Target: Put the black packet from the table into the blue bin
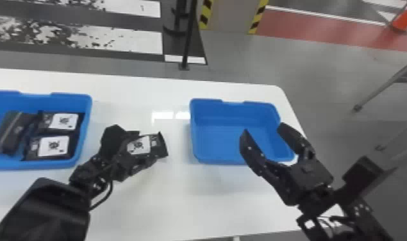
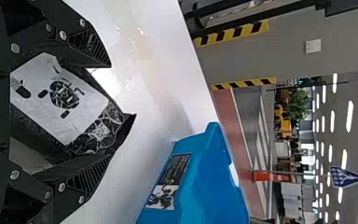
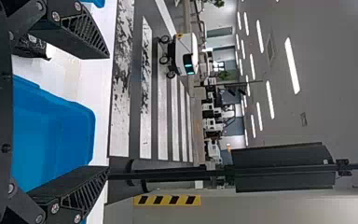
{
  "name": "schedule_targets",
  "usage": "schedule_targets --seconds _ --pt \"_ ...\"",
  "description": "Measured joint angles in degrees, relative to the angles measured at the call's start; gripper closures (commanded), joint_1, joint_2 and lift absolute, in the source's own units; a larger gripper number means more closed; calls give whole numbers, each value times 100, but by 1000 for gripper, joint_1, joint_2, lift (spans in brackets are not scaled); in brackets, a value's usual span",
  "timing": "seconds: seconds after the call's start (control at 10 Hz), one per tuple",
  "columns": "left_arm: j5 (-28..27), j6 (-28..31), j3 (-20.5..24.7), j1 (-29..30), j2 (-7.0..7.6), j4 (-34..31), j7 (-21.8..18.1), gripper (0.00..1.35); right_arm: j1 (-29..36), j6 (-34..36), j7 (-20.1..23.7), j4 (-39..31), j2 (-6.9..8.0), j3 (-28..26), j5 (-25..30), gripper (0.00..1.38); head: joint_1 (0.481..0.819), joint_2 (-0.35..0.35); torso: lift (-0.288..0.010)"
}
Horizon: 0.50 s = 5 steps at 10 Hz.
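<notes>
The black packet (image 1: 160, 146) (white label upward) is over the table (image 1: 177, 189), between the bins, between the left gripper's closing fingers. The blue bin (image 1: 196, 153) sits near the table's far right corner; above its near right part, the right gripper (image 1: 262, 127) has its fingers spread. Another blue bin (image 1: 87, 112), toward the table's left, contains labelled packets (image 1: 53, 145) and a dark pouch (image 1: 12, 133).

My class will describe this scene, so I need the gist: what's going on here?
A robot's left claw is closing on a black packet over the white table, between the left-hand blue bin and the right-hand blue bin. Its right claw hovers open near the latter; the former holds other dark packets. That packet is in neither bin yet.
</notes>
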Motion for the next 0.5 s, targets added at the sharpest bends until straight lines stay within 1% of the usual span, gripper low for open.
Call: schedule_targets --seconds 0.1,0.2,0.5 --pt "79 207 -52 -15 29 4 -15 1242 0 0 0 7 0 0 -26 173 695 -224 -110" --pt "121 134 -114 -18 60 7 -40 1207 2 0 0 22 0 0 -60 173 695 -229 -110" --pt "498 -550 -152 -37 99 -43 -323 1207 13 0 0 51 0 0 -77 173 695 -253 -110"
